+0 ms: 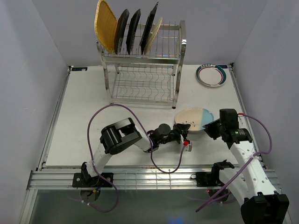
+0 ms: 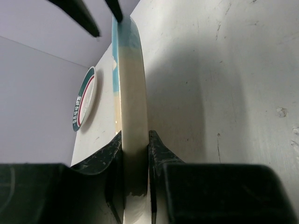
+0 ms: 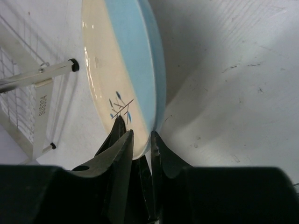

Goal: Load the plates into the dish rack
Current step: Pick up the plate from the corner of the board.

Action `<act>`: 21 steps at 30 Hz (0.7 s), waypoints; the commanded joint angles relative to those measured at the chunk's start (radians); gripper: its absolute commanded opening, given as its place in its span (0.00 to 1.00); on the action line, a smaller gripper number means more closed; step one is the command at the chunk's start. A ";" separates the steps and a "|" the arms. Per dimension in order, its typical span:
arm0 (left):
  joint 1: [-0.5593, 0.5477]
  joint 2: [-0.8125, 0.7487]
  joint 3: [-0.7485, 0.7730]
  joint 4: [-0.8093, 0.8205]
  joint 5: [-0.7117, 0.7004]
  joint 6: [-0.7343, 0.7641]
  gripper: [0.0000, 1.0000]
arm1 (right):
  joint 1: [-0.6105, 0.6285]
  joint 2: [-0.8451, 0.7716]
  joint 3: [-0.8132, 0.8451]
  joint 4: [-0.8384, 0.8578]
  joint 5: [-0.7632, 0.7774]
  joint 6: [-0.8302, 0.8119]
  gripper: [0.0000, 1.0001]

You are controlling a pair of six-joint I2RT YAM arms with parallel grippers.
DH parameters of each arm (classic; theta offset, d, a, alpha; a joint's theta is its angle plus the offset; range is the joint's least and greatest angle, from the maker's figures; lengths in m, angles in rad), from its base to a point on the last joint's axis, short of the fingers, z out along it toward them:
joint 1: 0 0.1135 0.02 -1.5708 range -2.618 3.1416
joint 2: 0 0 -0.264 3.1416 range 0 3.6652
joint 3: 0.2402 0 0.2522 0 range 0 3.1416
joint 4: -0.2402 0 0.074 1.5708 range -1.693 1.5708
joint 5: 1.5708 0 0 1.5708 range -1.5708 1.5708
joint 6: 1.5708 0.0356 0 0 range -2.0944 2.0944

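Left wrist view: left gripper (image 2: 135, 140) is clamped on the upright cream-blue plate (image 2: 133, 84) at its rim. Right gripper (image 3: 141, 135) straddles the opposite rim, and its grip cannot be told.

Shiny two-tier wire dish rack (image 1: 140, 88) at the surface's (image 1: 84, 102) far side, five plates (image 1: 133, 29) stood on edge in its top tier, cream-blue round plate (image 1: 195, 119) clamped by the rim before it, teal-rimmed white plate (image 1: 211, 74) laid flat far right
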 commanded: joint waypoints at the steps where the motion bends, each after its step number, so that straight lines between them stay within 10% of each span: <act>1: -0.006 -0.014 0.021 0.068 -0.042 -0.010 0.00 | 0.009 -0.030 0.007 0.079 -0.063 -0.016 0.28; 21: -0.006 -0.040 0.040 0.068 -0.077 -0.027 0.00 | 0.009 -0.081 -0.047 0.109 -0.091 -0.024 0.67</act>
